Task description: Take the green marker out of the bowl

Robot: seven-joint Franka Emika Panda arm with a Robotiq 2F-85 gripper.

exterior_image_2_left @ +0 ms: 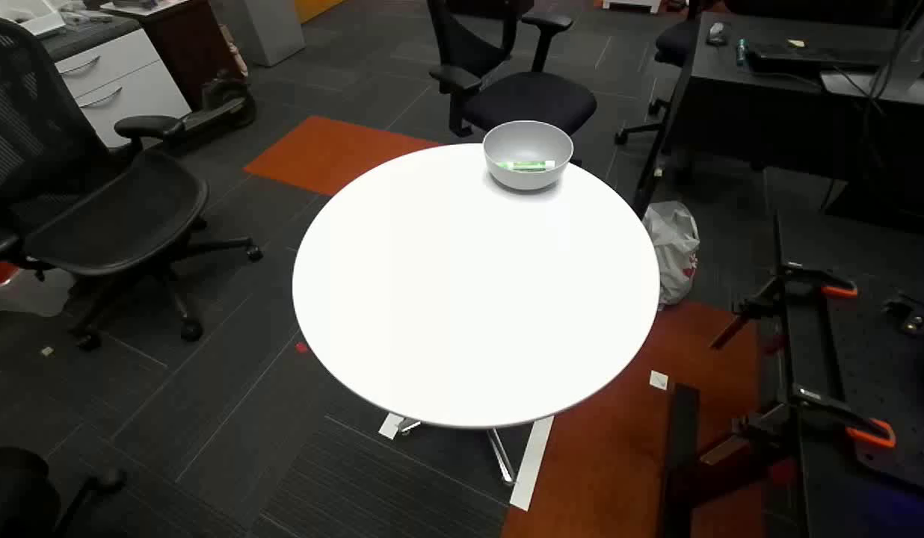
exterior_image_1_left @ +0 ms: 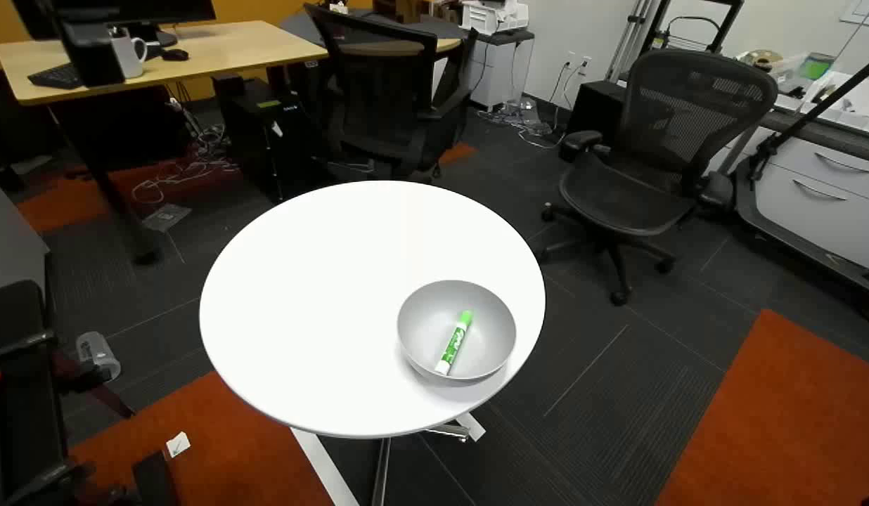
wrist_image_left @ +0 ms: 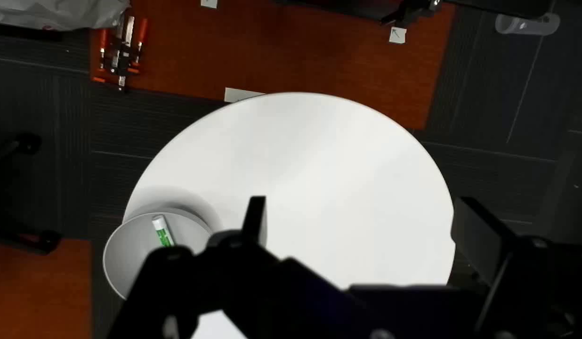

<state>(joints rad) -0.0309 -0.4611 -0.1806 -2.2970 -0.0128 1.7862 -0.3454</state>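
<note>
The green marker (exterior_image_1_left: pixel 454 344) lies inside the silver-grey bowl (exterior_image_1_left: pixel 422 322), leaning across its inner wall. It has a green cap, a green-and-white body and a white end. The marker (exterior_image_2_left: pixel 529 166) and bowl (exterior_image_2_left: pixel 526 181) also show in an exterior view at the table's far edge. In the wrist view the bowl (wrist_image_left: pixel 124 249) is at lower left, and the marker's white end (wrist_image_left: pixel 162 230) and part of its green body show; the rest is hidden behind a finger. My gripper (wrist_image_left: pixel 363 199) is wide open and empty above the table, to the right of the bowl. It shows in only one exterior view, at the top left.
A round white table (exterior_image_1_left: pixel 315 302) carries the bowl near its edge. Black office chairs (exterior_image_1_left: pixel 652 154) stand around it. A dark bench with clamps (exterior_image_2_left: pixel 828 426) is beside the table. A grey plastic bag (exterior_image_2_left: pixel 671 246) lies on the floor.
</note>
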